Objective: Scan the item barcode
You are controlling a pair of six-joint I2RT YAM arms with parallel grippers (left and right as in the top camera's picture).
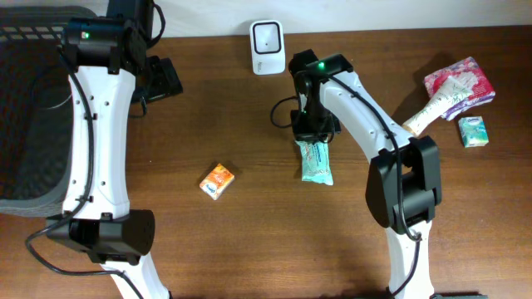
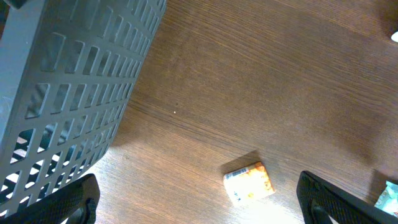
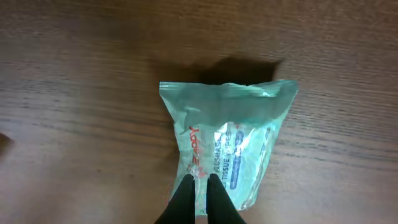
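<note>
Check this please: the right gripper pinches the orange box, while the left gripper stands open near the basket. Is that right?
Not quite. The right gripper pinches the green tissue pack, not the orange box, which lies free; the right wrist view shows it.

Grey basket [image 1: 21,174] at left, orange box [image 1: 217,181] mid-table, pink pack [image 1: 461,83] far right.

Overhead: right arm [image 1: 357,108] covers the top end of the tissue pack [image 1: 317,166], and the jaws are out of sight beneath the wrist. Basket [image 1: 25,124] cut by the left edge. Print on orange packet [image 1: 217,181] too small to read.
Left wrist: left gripper [image 2: 199,208] shows finger ends only, at the bottom corners. White sliver [image 2: 394,36] at the right edge, possibly the scanner.
Right wrist: pack's near end stops just above the bottom edge. Lettering blurred, mostly unreadable.
</note>
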